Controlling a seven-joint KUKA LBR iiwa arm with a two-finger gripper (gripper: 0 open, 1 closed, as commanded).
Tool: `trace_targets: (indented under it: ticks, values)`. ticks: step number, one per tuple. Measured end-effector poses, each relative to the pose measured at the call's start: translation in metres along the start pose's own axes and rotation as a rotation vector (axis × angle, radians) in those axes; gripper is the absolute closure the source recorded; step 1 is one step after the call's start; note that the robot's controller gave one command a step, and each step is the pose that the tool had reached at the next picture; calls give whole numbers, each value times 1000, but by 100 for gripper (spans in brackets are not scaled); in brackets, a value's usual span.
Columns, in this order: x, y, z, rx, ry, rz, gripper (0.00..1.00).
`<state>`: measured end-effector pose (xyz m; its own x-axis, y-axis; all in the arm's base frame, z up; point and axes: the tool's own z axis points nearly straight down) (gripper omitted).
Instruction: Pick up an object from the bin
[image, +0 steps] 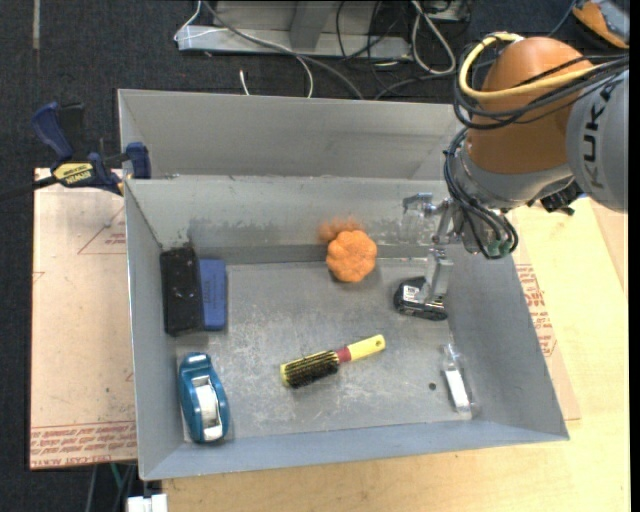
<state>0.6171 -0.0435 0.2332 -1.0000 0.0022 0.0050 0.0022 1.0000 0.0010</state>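
My gripper (436, 288) hangs low at the right side of the bin, its tip right at a small black object with a pale patch (419, 301) that lies on the floor there. An orange ball (351, 256) rests against the back wall, a short way to the left of the gripper. A narrow white item in clear plastic lies nearer the front, below the gripper. A brush with dark bristles and a yellow and red handle (330, 361) lies tilted in the middle of the floor.
A black block with a blue block beside it (193, 291) stands along the left wall. A blue tape dispenser (203, 398) lies in the front left corner. The arm with its orange cover and cables comes in over the bin's right rim.
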Motion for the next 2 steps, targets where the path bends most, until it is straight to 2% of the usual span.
trace_targets:
  ticks: [1, 2]
  values:
    - [-1, 0, -5, 1, -7, -1, 0]
    - [9, 33, 50, 1, -9, -143, 0]
